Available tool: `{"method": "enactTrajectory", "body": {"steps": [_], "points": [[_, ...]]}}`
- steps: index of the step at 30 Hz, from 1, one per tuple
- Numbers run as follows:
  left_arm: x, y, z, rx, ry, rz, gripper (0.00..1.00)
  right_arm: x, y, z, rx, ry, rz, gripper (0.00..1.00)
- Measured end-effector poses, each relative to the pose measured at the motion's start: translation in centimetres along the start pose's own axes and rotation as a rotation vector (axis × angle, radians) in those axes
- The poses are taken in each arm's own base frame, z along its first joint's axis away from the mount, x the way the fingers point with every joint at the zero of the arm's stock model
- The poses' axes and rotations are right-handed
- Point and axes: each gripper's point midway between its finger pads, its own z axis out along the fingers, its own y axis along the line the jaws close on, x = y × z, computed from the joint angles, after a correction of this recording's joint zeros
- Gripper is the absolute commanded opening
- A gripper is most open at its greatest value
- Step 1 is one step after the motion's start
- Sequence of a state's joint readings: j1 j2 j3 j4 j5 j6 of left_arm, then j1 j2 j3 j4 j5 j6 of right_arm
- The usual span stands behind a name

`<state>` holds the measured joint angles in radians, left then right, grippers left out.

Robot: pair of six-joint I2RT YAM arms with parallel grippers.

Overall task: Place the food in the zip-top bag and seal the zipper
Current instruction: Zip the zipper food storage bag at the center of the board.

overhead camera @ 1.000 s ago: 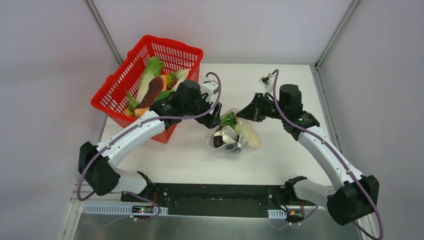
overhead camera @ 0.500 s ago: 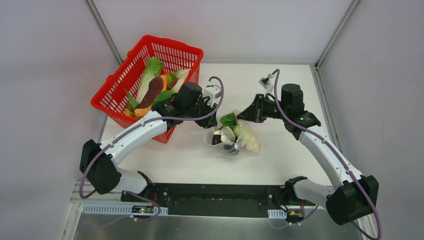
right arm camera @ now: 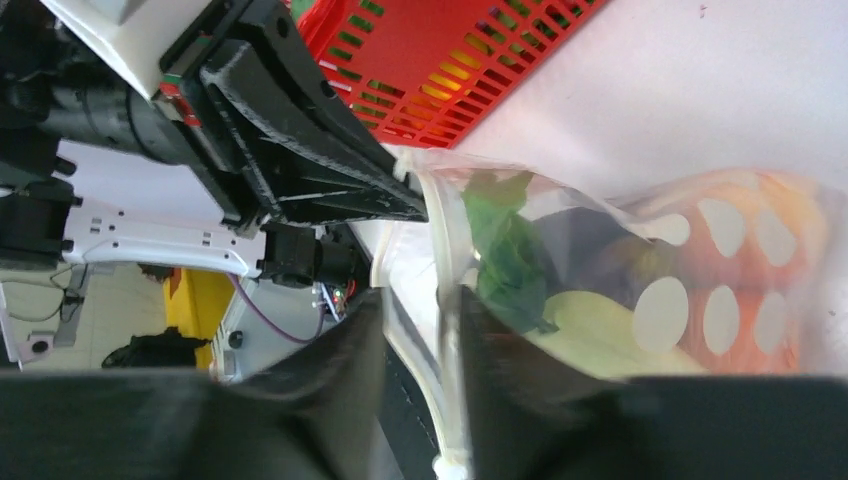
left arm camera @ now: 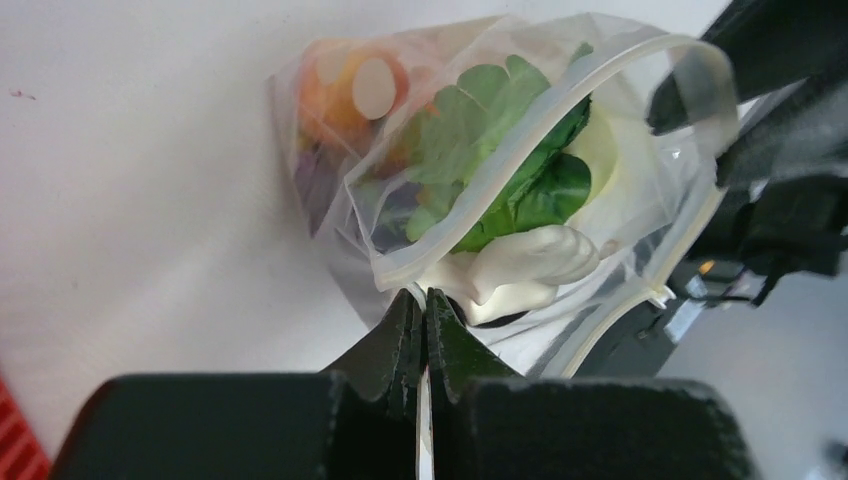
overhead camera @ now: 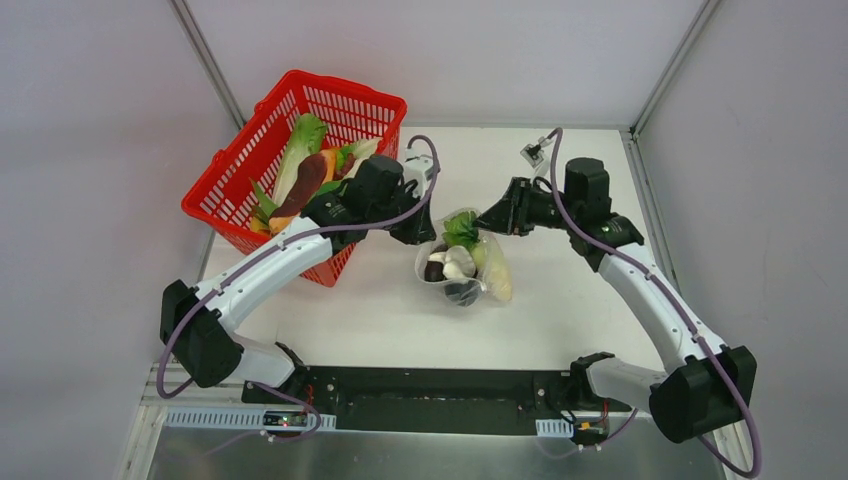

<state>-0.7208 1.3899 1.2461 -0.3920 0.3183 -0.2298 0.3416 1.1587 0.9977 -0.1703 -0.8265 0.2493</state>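
The zip-top bag (overhead camera: 465, 262) lies mid-table holding food: a green leaf (left arm camera: 520, 180), a white radish (left arm camera: 520, 270) and an orange fruit (left arm camera: 345, 90). Its mouth gapes, with the zipper (left arm camera: 470, 228) strips apart. My left gripper (overhead camera: 425, 232) is shut on the zipper's left end (left arm camera: 422, 298). At the bag's far right corner, my right gripper (overhead camera: 487, 220) stands open. One zipper (right arm camera: 447, 240) strip passes loosely between the right gripper's (right arm camera: 420, 320) fingers. More food (overhead camera: 300, 175) lies in the red basket (overhead camera: 345, 88).
The red basket (right arm camera: 450, 60) stands at the back left, right behind my left arm. Both grippers meet over the bag's mouth, a few centimetres apart. Grey walls close the table's back and sides.
My left gripper has closed from open onto the zipper's end. My right gripper has gone from shut to open. The bag's mouth has shifted slightly toward the back.
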Motion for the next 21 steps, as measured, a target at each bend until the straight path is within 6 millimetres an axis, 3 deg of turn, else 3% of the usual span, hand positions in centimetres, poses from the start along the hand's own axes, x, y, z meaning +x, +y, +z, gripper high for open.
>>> {"method": "enactTrajectory", "body": {"steps": [1,6,15,21], "points": [[-0.4,-0.1,-0.2,-0.008,-0.012,-0.031,0.00,-0.3,0.0,0.0,0.007,-0.009,-0.007,0.53],[-2.3,-0.4,-1.5,-0.058,-0.062,-0.173,0.00,-1.4,-0.8,-0.4,0.088,-0.062,-0.024,0.71],[-3.6,0.4,-2.9,-0.130,-0.156,-0.408,0.00,-1.0,0.9,-5.5,0.164,-0.323,-0.190,0.78],[-3.7,1.0,-2.6,-0.154,-0.180,-0.487,0.00,0.5,-1.4,-6.1,0.204,-0.428,-0.197,0.78]]}}
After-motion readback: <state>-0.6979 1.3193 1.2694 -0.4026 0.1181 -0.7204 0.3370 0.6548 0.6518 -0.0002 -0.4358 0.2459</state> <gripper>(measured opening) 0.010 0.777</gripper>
